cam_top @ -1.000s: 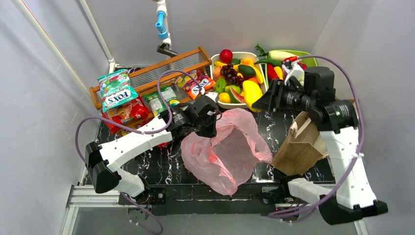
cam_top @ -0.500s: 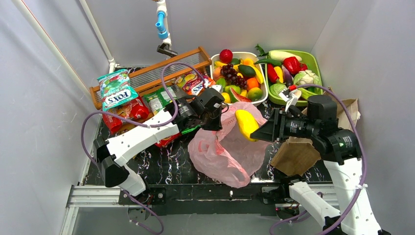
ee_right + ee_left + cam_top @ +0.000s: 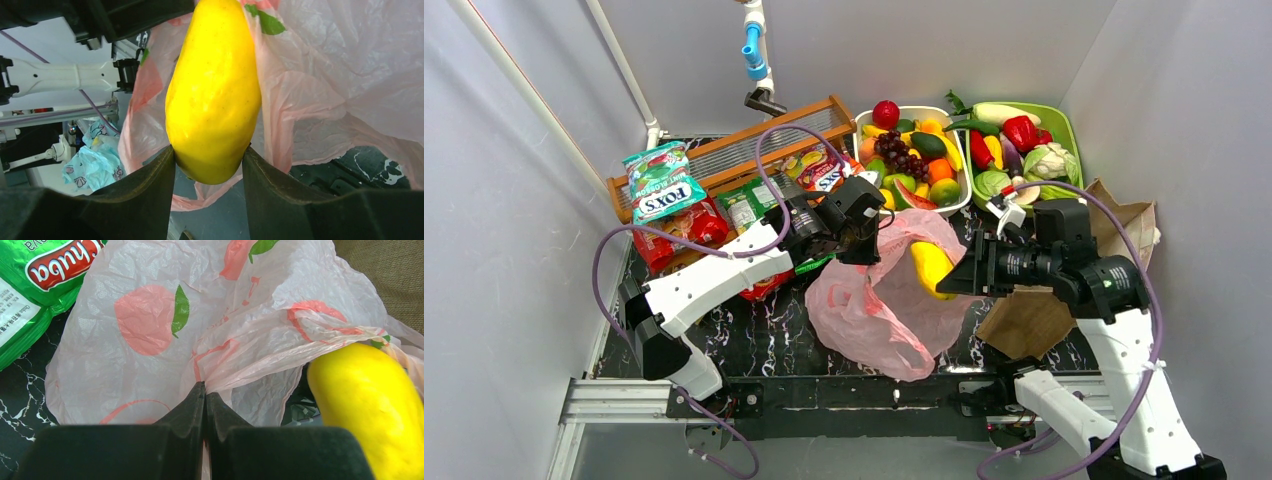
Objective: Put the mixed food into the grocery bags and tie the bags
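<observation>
R gripper (image 3: 209, 162) holds yellow fruit (image 3: 212, 85) at pink bag (image 3: 140, 335) mouth.
L gripper (image 3: 205, 390) pinches bag rim; fruit prob rigid, slick, so grip mid-body.

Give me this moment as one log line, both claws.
left claw: shut on thin translucent pink printed plastic bag | right claw: shut on glossy yellow toy fruit | fruit: at bag mouth, not released

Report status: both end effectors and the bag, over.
Left end effector shut on pink bag rim. Right end effector gripping yellow fruit at bag mouth. No obstruction seen.
</observation>
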